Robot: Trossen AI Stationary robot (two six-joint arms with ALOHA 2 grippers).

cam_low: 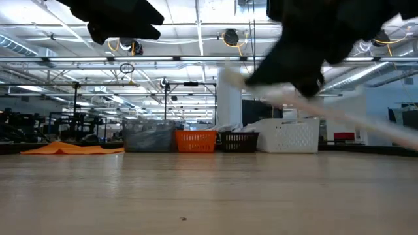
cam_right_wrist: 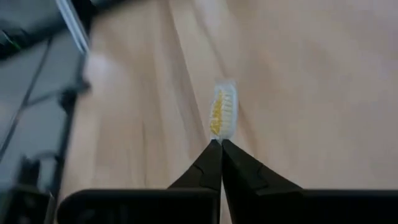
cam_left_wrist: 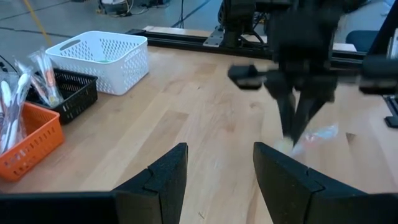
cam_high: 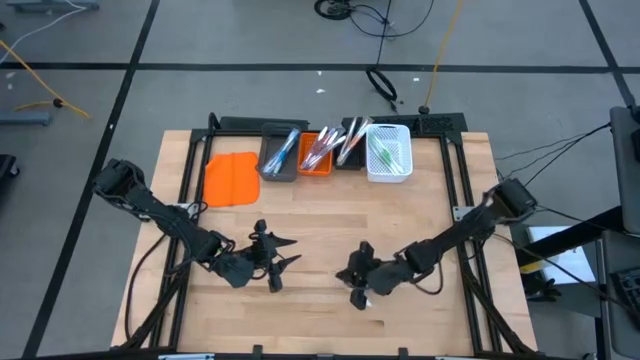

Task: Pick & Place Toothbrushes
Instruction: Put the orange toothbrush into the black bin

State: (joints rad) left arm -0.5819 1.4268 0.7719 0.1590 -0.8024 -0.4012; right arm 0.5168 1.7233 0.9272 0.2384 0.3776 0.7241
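The right claw (cam_right_wrist: 221, 144) is closed tight on a toothbrush (cam_right_wrist: 223, 112) with yellow bristles, holding it just above the tabletop (cam_high: 330, 230) near the front middle. In the low view the toothbrush (cam_low: 339, 111) slants through the air, clear of the wood. The left claw (cam_left_wrist: 214, 168) hangs just beside it, fingers spread apart and holding nothing. More toothbrushes (cam_high: 318, 148) stand in the grey, orange, black and white bins (cam_high: 390, 160) along the far edge.
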